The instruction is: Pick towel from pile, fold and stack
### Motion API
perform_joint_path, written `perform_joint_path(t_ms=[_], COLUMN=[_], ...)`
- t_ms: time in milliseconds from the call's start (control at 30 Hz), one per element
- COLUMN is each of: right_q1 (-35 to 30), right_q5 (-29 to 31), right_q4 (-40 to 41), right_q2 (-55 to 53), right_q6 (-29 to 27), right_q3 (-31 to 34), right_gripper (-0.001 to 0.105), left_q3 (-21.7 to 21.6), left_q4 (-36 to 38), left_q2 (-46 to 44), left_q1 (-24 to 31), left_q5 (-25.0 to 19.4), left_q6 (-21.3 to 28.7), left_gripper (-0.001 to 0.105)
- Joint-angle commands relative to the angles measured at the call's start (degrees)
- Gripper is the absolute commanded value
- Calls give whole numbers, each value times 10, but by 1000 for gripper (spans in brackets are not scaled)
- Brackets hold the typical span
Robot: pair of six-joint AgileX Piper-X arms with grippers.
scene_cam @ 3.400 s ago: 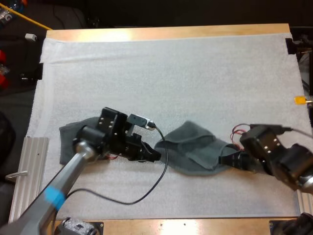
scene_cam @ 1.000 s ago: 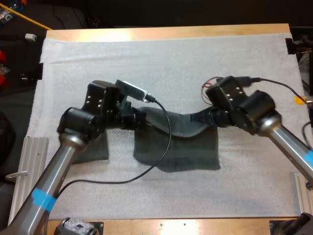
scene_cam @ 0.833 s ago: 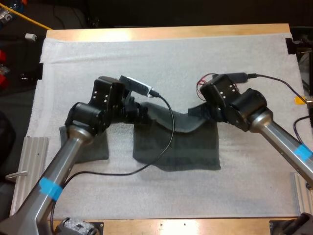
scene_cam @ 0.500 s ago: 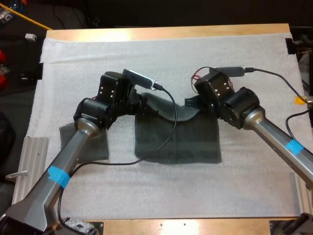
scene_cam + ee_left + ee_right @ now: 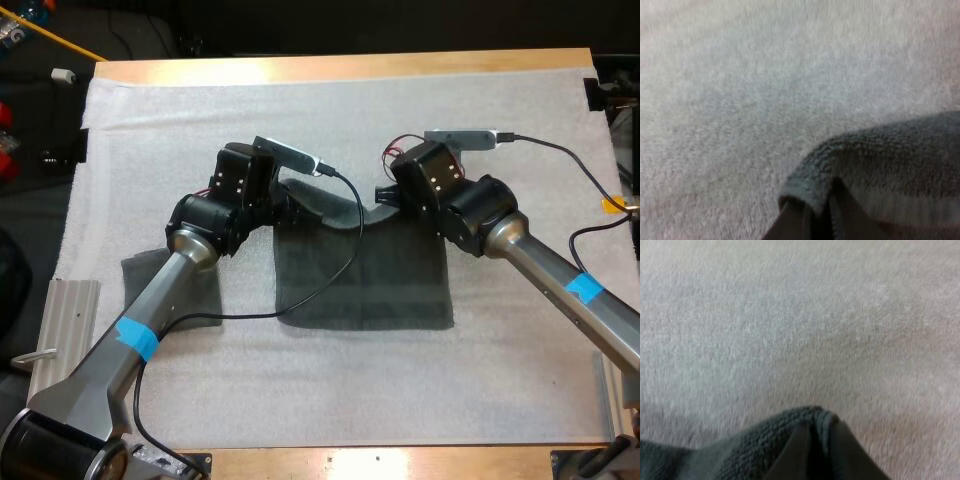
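A dark grey-green towel (image 5: 365,275) lies spread over the middle of the white mat (image 5: 330,120), its far edge lifted and sagging between my two grippers. My left gripper (image 5: 288,212) is shut on the towel's far left corner (image 5: 810,192). My right gripper (image 5: 385,197) is shut on the far right corner (image 5: 812,427). In both wrist views the fingers pinch a folded lip of towel well above the mat. A second towel (image 5: 185,290), folded flat, lies at the mat's left, partly under my left arm.
A ribbed metal block (image 5: 55,350) sits off the mat's left front corner. The wooden table edge (image 5: 350,66) runs along the far side. Bare mat stretches beyond the grippers and in front of the towel.
Both grippers carried the towel's corners away from the front toward the far side, and the crumpled towel was drawn out into a flat rectangle.
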Motion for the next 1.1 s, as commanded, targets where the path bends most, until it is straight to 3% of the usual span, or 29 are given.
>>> perform_joint_path(t_ms=[0,267,333,433,500,533,567,600,700,1067], right_q1=[-6,-25,-29,-36,-42,-44,-45,-48,-51,-50], right_q5=[13,16,16,5,-7,-7,-7,-4,3,5], right_q4=[-8,-9,-12,-28,-46,-51,-57,-59,-52,51], right_q2=[1,3,3,3,3,3,3,3,0,-80], right_q6=[-3,2,2,2,2,2,1,-3,-25,-64], right_q3=[-3,-3,-3,-3,-3,-3,-3,-3,-3,-3], right_gripper=[0,0,4,25,52,59,69,72,71,70], left_q3=[0,0,0,0,0,0,0,0,-13,-29], left_q4=[-17,-32,-32,-33,-43,-47,-56,-64,-65,6], left_q2=[-2,-2,-2,-2,-2,-2,-2,-2,-2,-112], left_q1=[1,1,1,1,1,1,1,1,1,1], left_q5=[-14,-14,-14,-13,-13,-13,-13,-13,-7,-7], left_q6=[0,0,0,0,0,0,0,0,0,0], left_gripper=[0,0,0,12,30,33,43,50,60,60])
